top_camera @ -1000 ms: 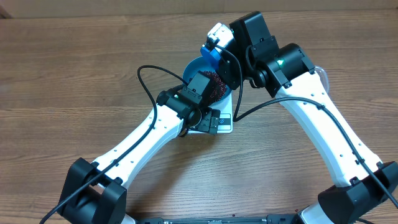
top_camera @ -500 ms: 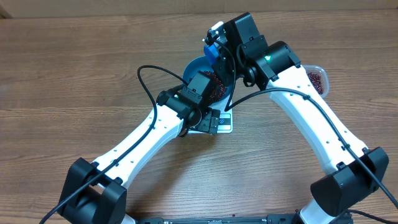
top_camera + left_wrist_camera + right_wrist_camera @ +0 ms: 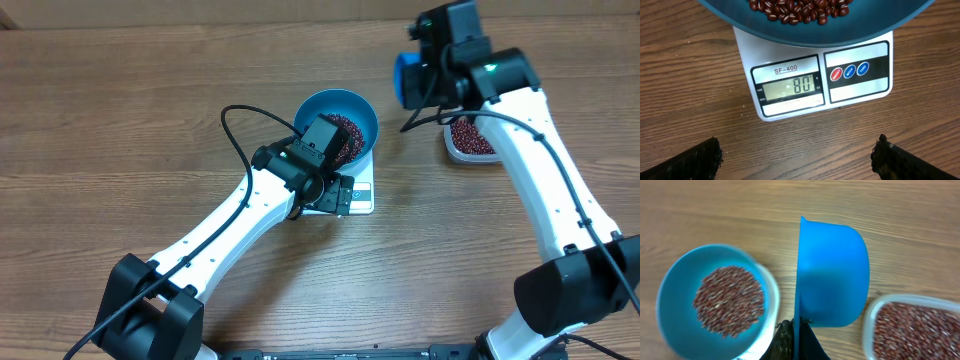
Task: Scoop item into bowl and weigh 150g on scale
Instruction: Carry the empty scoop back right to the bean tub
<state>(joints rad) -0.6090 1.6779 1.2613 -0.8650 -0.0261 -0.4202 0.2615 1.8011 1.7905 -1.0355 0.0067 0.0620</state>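
Wooden table (image 3: 120, 110), our left gripper (image 3: 797, 161) spread wide, empty, scale (image 3: 790, 85) just ahead, our right gripper (image 3: 795, 342) clamped on blue scoop (image 3: 832, 285)

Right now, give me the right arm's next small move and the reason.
Probably dip the scoop, shut in the right hand and tipped sideways, into the tub's beans for another load: the scale shows 80, short of 150, with the bowl on it.

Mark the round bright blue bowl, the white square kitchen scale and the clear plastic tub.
Round bright blue bowl (image 3: 326, 106), overhead view, bare inner wall.
White square kitchen scale (image 3: 790, 86), left wrist view, display panel.
Clear plastic tub (image 3: 910, 299), right wrist view, far rim.
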